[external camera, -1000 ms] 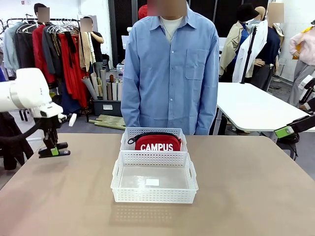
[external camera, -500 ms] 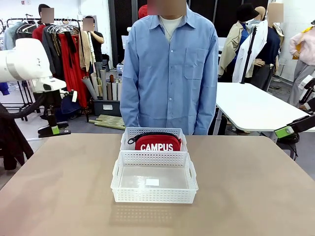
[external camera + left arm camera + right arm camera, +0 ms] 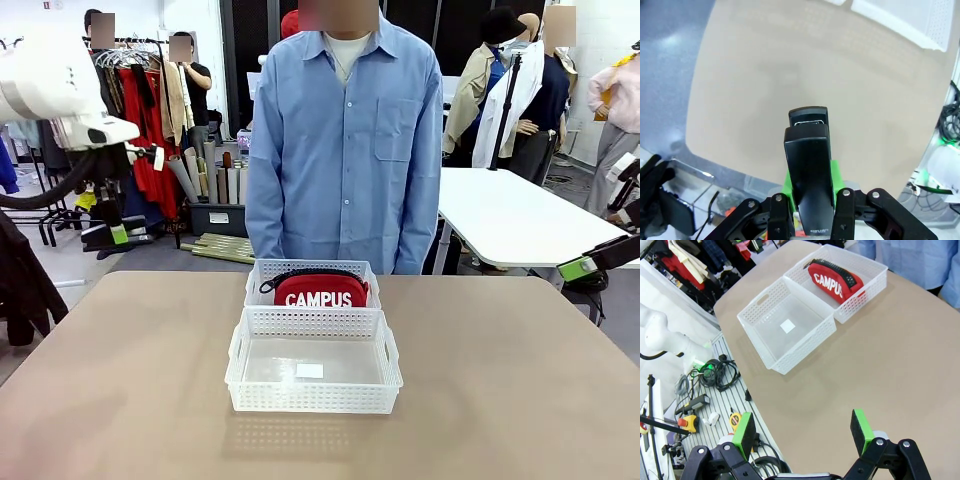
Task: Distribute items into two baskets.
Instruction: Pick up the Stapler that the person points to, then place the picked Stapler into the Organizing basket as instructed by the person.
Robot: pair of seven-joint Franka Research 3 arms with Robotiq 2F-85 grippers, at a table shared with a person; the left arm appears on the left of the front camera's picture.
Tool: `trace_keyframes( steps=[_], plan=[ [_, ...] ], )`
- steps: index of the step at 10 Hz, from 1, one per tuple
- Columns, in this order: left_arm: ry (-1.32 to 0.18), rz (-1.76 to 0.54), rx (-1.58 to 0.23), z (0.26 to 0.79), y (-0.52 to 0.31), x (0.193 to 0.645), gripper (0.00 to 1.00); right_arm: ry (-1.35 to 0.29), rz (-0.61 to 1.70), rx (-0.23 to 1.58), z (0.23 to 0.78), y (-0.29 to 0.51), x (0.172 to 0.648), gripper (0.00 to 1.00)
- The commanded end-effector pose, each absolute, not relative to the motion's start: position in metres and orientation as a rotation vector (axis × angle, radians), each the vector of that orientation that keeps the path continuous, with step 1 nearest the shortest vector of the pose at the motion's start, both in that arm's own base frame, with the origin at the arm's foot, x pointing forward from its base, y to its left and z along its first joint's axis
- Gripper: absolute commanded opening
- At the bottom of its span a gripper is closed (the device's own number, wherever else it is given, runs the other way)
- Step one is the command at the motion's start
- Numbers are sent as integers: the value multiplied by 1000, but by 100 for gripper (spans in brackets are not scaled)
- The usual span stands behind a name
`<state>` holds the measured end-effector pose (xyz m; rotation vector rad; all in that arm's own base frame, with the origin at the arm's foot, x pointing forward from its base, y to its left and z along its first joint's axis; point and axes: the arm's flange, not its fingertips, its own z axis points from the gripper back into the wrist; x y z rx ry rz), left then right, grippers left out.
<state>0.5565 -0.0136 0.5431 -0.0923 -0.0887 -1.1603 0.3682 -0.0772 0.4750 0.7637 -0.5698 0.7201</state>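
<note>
The room is bright and evenly lit from above. On the surface (image 3: 500,380) the shadows are soft and pale; a faint one lies at 6 o'clock from the near basket (image 3: 313,362). In the front view the picture is sharp in the middle. The left wrist view is softer: the stapler (image 3: 808,170) near the lens is a little blurred, and the surface edge bends toward 9 o'clock from the wide lens. The right wrist view is clear, with curved lines near the borders and mild glare on the white plastic.
</note>
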Motion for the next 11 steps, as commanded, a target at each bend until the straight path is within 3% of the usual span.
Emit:
trace_keyframes(
  steps=[1, 11],
  plan=[
    [-136, -1168, -93, 558, -18, 529, 5, -581, 721, 773, 476, -76, 369, 100],
    [-132, -1178, -70, 575, -23, 526, 5, -581, 721, 773, 476, -76, 369, 100]
  ],
)
